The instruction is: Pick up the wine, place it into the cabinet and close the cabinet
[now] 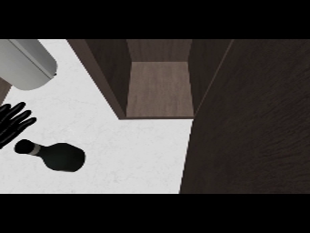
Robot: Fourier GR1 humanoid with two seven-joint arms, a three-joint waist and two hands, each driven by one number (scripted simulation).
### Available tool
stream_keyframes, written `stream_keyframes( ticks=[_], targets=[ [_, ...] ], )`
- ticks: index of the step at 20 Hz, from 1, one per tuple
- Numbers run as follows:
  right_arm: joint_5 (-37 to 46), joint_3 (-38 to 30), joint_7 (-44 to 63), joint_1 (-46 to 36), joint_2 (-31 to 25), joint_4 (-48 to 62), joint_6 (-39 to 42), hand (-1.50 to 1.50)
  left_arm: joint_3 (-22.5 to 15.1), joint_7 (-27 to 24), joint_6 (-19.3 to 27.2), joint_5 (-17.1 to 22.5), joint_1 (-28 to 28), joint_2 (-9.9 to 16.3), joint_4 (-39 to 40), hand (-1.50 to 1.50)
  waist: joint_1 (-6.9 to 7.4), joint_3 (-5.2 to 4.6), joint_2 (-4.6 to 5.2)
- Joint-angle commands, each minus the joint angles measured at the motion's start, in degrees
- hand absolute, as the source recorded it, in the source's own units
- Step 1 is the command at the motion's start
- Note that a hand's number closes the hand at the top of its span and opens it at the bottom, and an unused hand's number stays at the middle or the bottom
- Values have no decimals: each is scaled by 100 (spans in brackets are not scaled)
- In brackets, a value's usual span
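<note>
Dark cabinet door (258, 127) fills the right. Left hand (3, 127), fingers straight and holding nothing, rests just left of the wine bottle (60, 156) on the white table (137, 154).

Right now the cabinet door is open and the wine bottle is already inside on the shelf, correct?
Not quite. The cabinet door is open, but the wine bottle is on the white counter, beside the left robot hand, as the head view shows.
</note>
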Motion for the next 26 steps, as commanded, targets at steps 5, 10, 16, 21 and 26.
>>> stream_keyframes(
  ticks=[5, 10, 16, 21, 26],
  targets=[
    [-287, -12, 196, 66, 112, -387, -99, -150, 269, -999, -996, -1239, -87, -454, 1105, -150, 34, -1, 9],
    [-97, 283, 674, -133, 80, -615, -249, -150, 203, -1666, -963, -2523, -489, -835, 1845, -150, -21, -7, 2],
    [-337, 101, 444, 386, 28, -948, -55, -150, 411, -2494, -1119, -3165, -870, -516, 2963, -150, -79, -4, 17],
    [-666, -330, 368, 19, -122, -565, 3, -150, 76, -3314, -844, -4043, -755, -750, 3295, -150, -57, -5, 20],
    [-338, 30, 426, -239, 11, -421, -145, -150, -56, -3781, -719, -4242, -1126, -601, 4049, -150, -39, -8, 16]
  ],
)
